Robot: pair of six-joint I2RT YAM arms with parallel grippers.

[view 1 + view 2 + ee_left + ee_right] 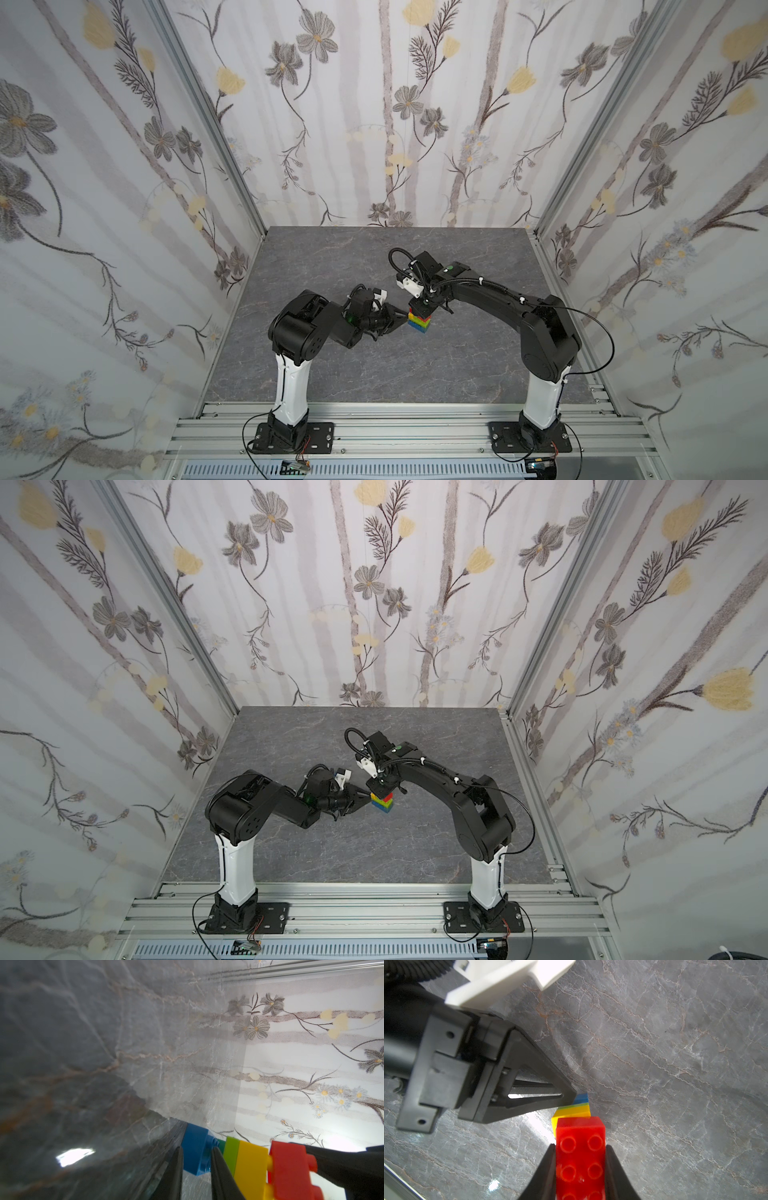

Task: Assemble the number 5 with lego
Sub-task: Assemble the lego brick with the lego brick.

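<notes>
You have the number 5 (419, 322) upright on the desk (332, 270), and everything reads from its blue brick (195, 1147). That brick lies at the bottom against the desk. Above it are a dark-green brick (221, 1144), a lime-green brick (231, 1151) and a yellow brick (251, 1163), with the red brick (580, 1167) highest.

Your left end effector (197, 1165) is closed down narrow on the blue brick's side walls. Your right end effector (580, 1147) is likewise pinched onto the red brick's long sides. Yellow studs seem to show beneath the red brick, so I judge it not fully seated.

These pieces are light, rigid and glossy, so expect them to slip in the pads, and the tall, narrow stack will tip readily. Grip flat walls, never studs. Brace the blue brick and press the red one straight down toward it.
</notes>
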